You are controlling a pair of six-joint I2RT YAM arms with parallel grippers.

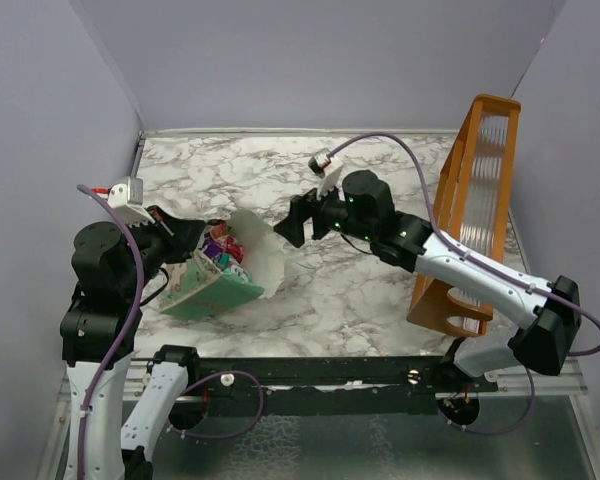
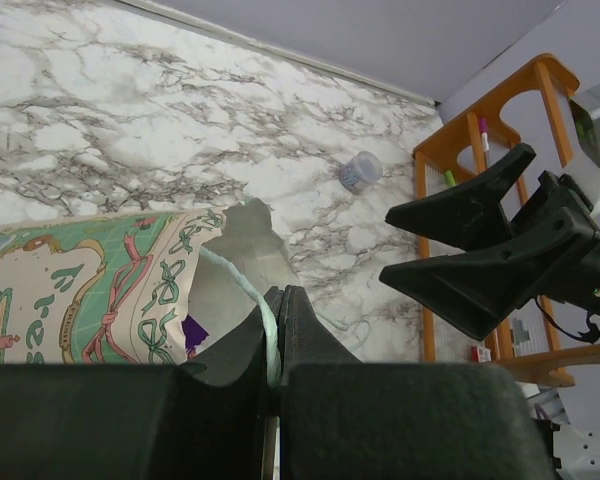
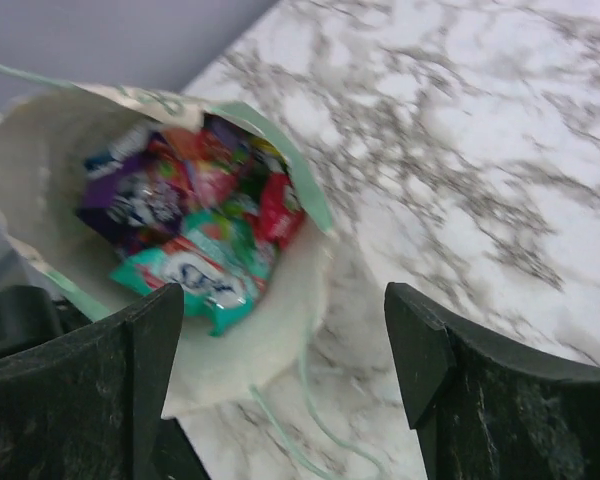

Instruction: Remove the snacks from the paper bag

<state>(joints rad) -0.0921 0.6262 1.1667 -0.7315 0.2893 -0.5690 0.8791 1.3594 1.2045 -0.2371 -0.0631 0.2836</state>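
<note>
My left jaws pinch shut on the string handle (image 2: 270, 335) of the paper bag (image 1: 215, 290), which they hold up, snacks (image 3: 195, 225) inside. My right jaws gape empty at its mouth. Pushing in could pull that string loose.

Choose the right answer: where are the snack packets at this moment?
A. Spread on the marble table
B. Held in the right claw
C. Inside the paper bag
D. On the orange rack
C: in the right wrist view the snacks lie together inside the open paper bag, and the right claw is open and holds nothing.
</note>
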